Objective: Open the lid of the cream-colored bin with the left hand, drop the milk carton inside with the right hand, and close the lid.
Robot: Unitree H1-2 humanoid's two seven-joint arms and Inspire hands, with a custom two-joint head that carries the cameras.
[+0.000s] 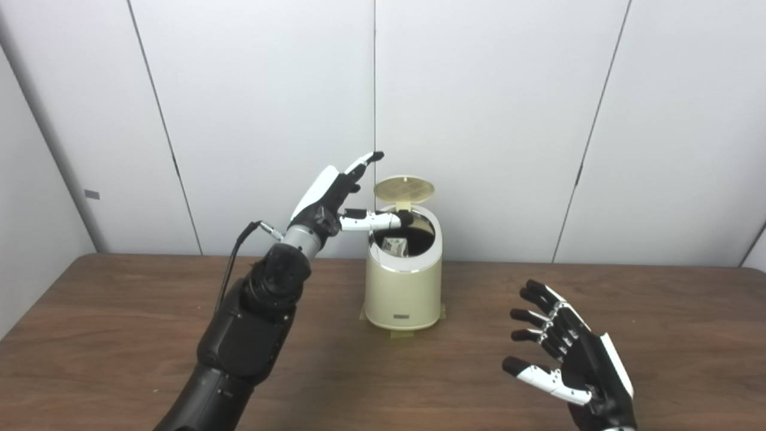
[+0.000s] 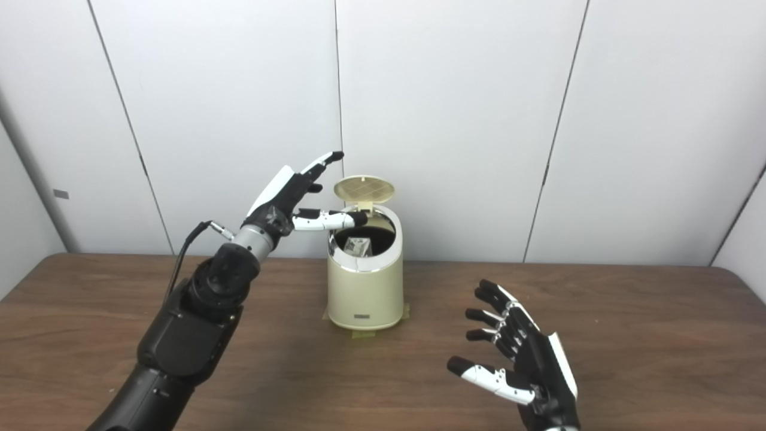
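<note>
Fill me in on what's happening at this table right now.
A humanoid robot is working at a cream-colored bin on the wooden table. The lid stands open, and the milk carton already lies inside. The left hand is raised beside the bin's top, fingers spread, thumb reaching over the rim. The right hand hovers open and empty, off to the right and nearer the robot. Closing the lid is what remains.

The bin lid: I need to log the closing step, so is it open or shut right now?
Open. The lid stands upright behind the bin, whose mouth shows the milk carton inside.
</note>
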